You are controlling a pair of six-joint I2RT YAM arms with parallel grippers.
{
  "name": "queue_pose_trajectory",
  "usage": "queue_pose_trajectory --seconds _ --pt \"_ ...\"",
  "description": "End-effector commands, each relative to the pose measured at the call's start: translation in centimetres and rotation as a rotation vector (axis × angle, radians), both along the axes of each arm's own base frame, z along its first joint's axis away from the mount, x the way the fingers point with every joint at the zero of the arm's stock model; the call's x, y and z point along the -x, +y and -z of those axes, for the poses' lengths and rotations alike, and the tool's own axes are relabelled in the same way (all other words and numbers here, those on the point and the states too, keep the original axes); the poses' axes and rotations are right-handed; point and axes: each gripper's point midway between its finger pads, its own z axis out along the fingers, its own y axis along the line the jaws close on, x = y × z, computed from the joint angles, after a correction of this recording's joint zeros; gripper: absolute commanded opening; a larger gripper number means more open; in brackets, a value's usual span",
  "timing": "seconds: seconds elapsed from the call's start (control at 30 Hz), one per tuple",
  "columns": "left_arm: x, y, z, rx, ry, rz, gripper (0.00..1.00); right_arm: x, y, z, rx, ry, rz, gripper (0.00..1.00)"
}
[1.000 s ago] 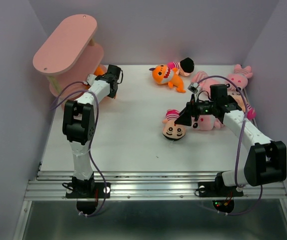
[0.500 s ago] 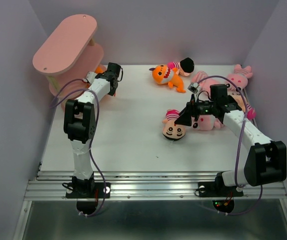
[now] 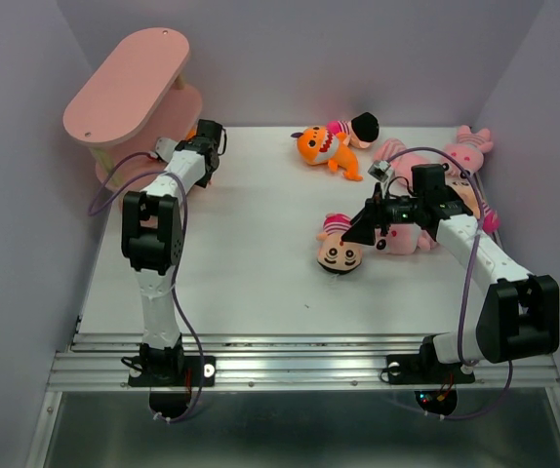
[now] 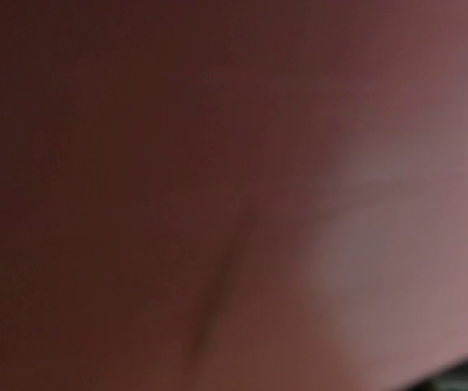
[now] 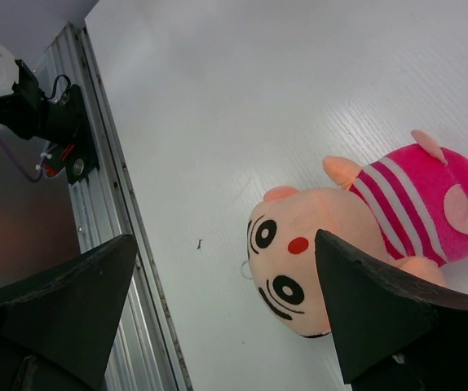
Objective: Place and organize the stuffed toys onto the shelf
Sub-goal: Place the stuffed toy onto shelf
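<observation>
My right claw (image 5: 224,244) is spread wide with nothing in it, hanging just above the doll (image 5: 299,261), which lies face-up on the desk (image 5: 218,81) with its head toward the front edge. My worry is that the claw lines up with the head, which is a fat round ball, rather than the narrower striped body. If I close there, I reckon the plush squishes and pops out, or the doll just rolls. The little ring (image 5: 245,270) at the top of its head might also snag a finger.

The left claw (image 3: 205,135) is shoved in at the near end of the shelf (image 3: 124,88), down by the lower boards. Its own camera shows only a reddish-brown blur, so I can't tell whether it's spread, closed or holding anything. Flying blind that close, I could easily bump the shelf and shift it.

Materials: the toys are all soft fuzzy plush. The doll has a peach face, black eyes and magenta stripes. The shelf is smooth, hard pink oval boards on pale wooden posts, and the desk is white and finely ribbed. An orange shark (image 3: 321,146) and a second doll (image 3: 358,127) lie touching at the back, with the pink striped animals (image 3: 465,146) in the back right corner. The top board is bare.
</observation>
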Motion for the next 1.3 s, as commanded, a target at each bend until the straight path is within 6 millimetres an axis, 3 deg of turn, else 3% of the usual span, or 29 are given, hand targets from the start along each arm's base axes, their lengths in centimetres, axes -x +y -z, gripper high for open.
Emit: queue_pose_trajectory --seconds 0.0,0.37,0.6,0.67,0.73,0.9,1.03,1.1,1.13,1.17,1.2,1.27 --pt "-0.7 0.7 -0.9 -0.027 -0.015 -0.006 0.53 -0.1 0.0 -1.4 -0.02 -0.067 -0.014 0.95" --pt "-2.1 0.7 -1.9 -0.066 -0.022 0.081 0.77 -0.3 -0.2 -1.3 -0.023 -0.063 -0.008 0.95" --pt "-3.3 -0.4 -3.3 -0.091 -0.06 0.219 0.83 -0.3 -0.2 -1.4 -0.025 -0.065 -0.011 0.95" --pt "-3.8 -1.0 -4.6 -0.088 -0.109 0.262 0.83 -0.2 -0.2 -1.4 -0.026 -0.064 -0.012 0.95" --pt "-3.5 -1.2 -5.0 -0.1 -0.112 0.305 0.87 -0.2 -0.2 -1.4 -0.026 -0.064 -0.012 0.95" --pt "-2.6 -1.0 -5.0 -0.119 -0.094 0.322 0.88 -0.2 -0.2 -1.5 -0.028 -0.066 -0.014 0.95" --pt "-1.9 -1.0 -3.8 -0.134 -0.058 0.345 0.85 -0.1 -0.2 -1.6 -0.028 -0.067 -0.014 0.95" --pt "-1.8 -1.0 -3.5 -0.136 -0.052 0.355 0.8 -0.2 -0.2 -1.6 -0.027 -0.067 -0.013 0.95" --pt "-1.7 -0.9 -3.3 -0.141 -0.049 0.36 0.72 -0.2 -0.2 -1.6 -0.027 -0.067 -0.013 0.95" --pt "-1.5 -1.0 -3.2 -0.14 -0.046 0.361 0.72 -0.1 -0.2 -1.6 -0.027 -0.069 -0.013 0.95" --pt "-1.4 -0.9 -2.9 -0.142 -0.042 0.364 0.64 -0.1 -0.2 -1.6 -0.027 -0.069 -0.013 0.95" --pt "-1.3 -1.0 -3.2 -0.147 -0.051 0.375 0.62 -0.2 -0.2 -1.7 -0.029 -0.07 -0.014 0.95"
